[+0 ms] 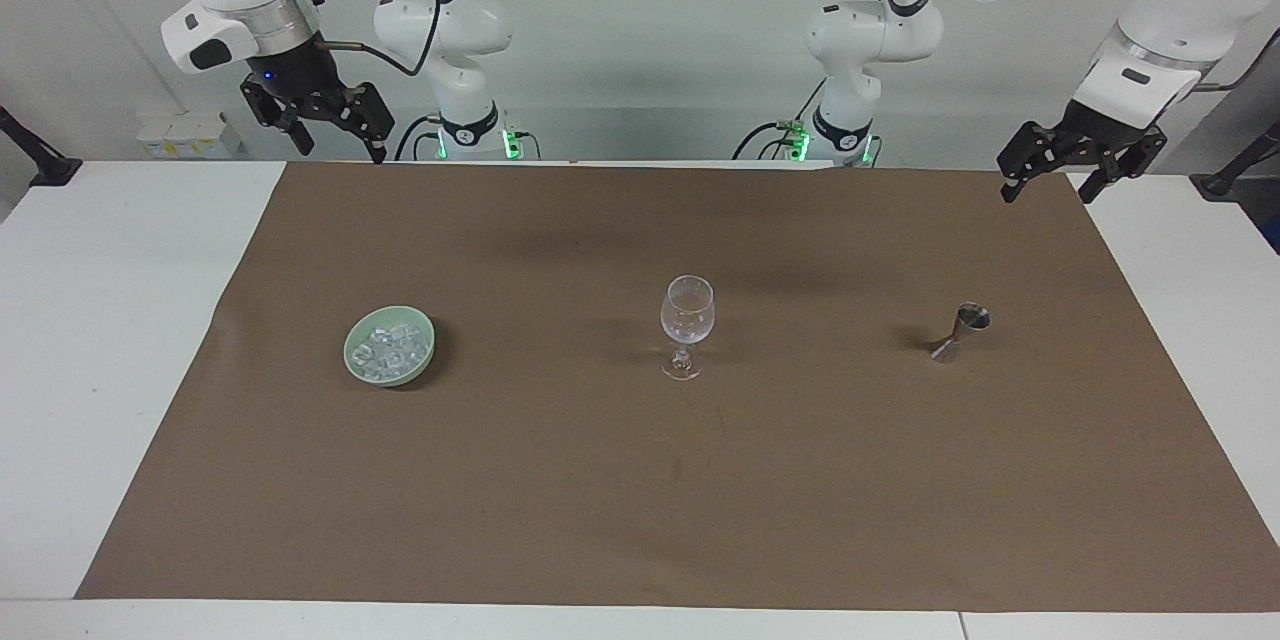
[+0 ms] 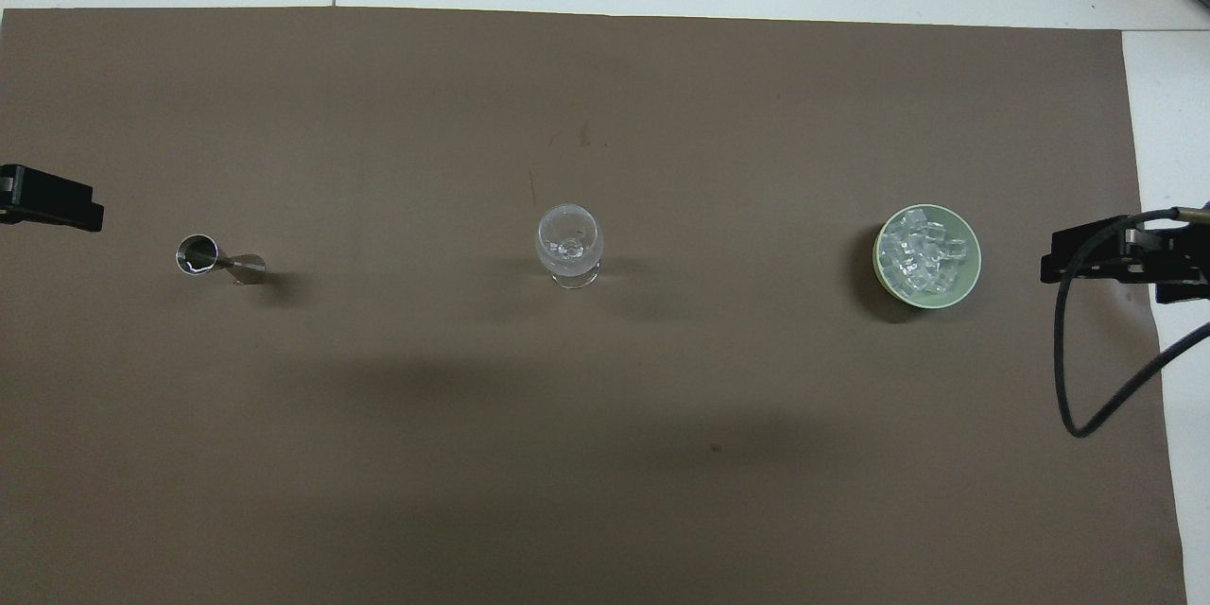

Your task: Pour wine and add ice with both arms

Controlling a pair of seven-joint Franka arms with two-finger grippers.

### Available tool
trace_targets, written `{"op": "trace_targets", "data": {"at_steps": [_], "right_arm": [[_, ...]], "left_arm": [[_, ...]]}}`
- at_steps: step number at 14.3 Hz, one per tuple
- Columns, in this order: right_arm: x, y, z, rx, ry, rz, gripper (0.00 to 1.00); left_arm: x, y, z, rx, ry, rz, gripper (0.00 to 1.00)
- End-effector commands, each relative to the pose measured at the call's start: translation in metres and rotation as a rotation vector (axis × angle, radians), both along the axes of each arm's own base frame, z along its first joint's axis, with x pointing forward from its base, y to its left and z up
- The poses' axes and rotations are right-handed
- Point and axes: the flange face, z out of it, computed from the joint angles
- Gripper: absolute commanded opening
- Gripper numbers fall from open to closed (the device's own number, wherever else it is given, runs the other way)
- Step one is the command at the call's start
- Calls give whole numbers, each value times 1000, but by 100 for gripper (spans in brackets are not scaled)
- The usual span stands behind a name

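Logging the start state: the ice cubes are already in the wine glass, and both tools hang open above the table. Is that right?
Not quite. The ice is heaped in the green bowl, as the overhead view shows; the wine glass holds none. The left tool and right tool do hang open above the table.

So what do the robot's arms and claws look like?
Both arms are big, white and rounded, with black bands at the joints and green lights at their bases. Each has a silver ring at the wrist. The right gripper and left gripper are black, each with two fingers. Black cables loop along both arms.
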Motion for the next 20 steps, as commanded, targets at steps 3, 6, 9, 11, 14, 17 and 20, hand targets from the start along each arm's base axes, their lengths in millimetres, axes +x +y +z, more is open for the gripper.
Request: {"op": "trace_targets", "data": {"at_steps": [3,6,9,11,14,17,20], "right_arm": [[-6,1,1,8,-16,-13,100],[-6,1,1,8,-16,-12,100],[-6,1,1,8,-16,-12,100],[-6,1,1,8,-16,-12,100],[-6,1,1,8,-16,-12,100],[-6,1,1,8,-16,-12,100],[-6,1,1,8,-16,-12,100]], "left_arm": [[1,-2,5,-23,-17,28,100],[1,-1,5,-43,-19,50,100],[0,22,5,-112,-10,173,100],[-3,43,6,-174,4,294,100],[-12,79,-1,-288,76,475,100],[-20,98,-8,-398,198,683,100],[-28,118,-4,-537,271,829,100]]}}
